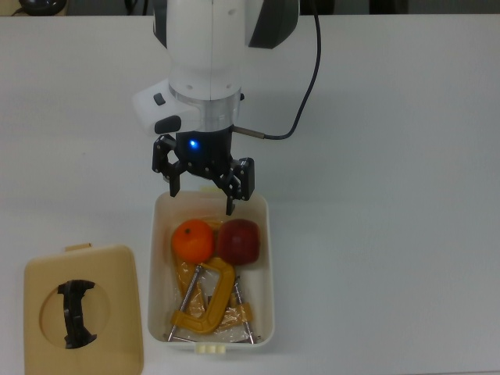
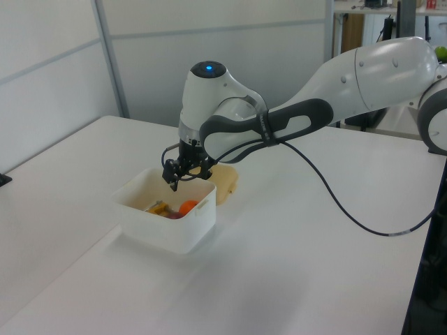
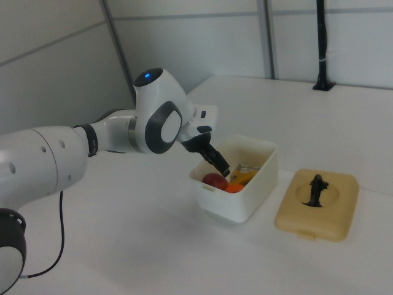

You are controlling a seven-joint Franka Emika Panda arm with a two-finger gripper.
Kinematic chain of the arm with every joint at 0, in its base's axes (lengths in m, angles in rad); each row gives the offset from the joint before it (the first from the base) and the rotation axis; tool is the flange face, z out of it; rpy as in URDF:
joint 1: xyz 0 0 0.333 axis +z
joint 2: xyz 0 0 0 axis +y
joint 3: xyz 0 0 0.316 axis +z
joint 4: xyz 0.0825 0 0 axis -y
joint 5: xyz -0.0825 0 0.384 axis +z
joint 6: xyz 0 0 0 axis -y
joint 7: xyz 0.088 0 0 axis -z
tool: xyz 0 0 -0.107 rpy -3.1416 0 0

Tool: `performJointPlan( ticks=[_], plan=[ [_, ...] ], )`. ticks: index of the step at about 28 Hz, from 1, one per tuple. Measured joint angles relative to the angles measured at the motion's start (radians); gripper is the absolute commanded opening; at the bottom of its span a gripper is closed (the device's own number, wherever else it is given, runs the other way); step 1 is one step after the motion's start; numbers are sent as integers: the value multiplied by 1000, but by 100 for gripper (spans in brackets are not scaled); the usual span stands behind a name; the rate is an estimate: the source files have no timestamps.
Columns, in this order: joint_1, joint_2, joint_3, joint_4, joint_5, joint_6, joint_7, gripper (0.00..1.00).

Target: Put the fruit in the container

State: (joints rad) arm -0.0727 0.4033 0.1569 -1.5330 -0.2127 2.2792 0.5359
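Observation:
The cream-white container [image 1: 268, 258] [image 2: 164, 234] [image 3: 252, 196] stands on the table. A bright orange citrus [image 1: 193, 241] [image 2: 187, 206] [image 3: 233, 188] and a dark red apple [image 1: 239, 241] [image 3: 214, 180] lie side by side inside it, at the end nearest the arm. My gripper [image 1: 201, 201] [image 2: 180, 178] [image 3: 222, 169] hangs open just above that end of the container, its fingers spread wide and holding nothing. In the left view the apple is mostly hidden behind the container wall.
Yellow C-clamps [image 1: 205, 301] fill the container's other end. A flat tan lid with a black handle [image 1: 82, 311] [image 3: 315, 203] lies beside the container, at the top view's lower left. The arm's black cable [image 1: 312, 78] runs off over the table.

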Motion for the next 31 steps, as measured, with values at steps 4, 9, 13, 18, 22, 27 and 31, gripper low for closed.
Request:
performJointPlan(
  ticks=[4,9,13,18,22,27,31],
  plan=[
    [1,-21,1,1,16,-142,-88,100],
    [-2,-60,-3,3,104,-336,-272,100],
    [-12,-101,-9,4,122,-459,-356,100],
    [-31,-141,-10,4,123,-549,-416,100],
    [-53,-161,-11,4,123,-573,-436,100],
    [-84,-166,-13,3,122,-578,-458,100],
    [-93,-167,-19,3,122,-578,-469,100]
  ],
)
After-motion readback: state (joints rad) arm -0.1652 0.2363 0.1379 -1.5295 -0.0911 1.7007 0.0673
